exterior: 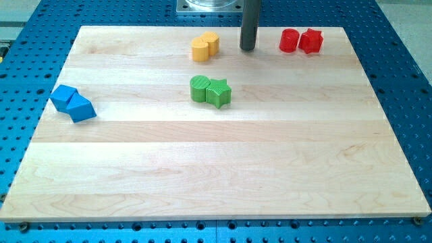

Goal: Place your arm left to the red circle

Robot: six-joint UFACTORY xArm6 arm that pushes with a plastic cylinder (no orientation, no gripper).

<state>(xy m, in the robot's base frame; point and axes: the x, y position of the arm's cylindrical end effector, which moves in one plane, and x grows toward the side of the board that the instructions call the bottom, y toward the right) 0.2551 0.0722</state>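
Observation:
The red circle (289,40) sits near the view's top right, touching a red star (311,40) on its right. My tip (248,48) is the lower end of the dark rod and rests on the board to the view's left of the red circle, with a gap between them. It stands to the right of the yellow blocks.
Two yellow blocks (204,46) touch each other at the top centre. A green circle (200,88) and a green star (219,93) touch near the middle. Two blue blocks (73,103) lie at the left. The wooden board (216,175) lies on a blue perforated table.

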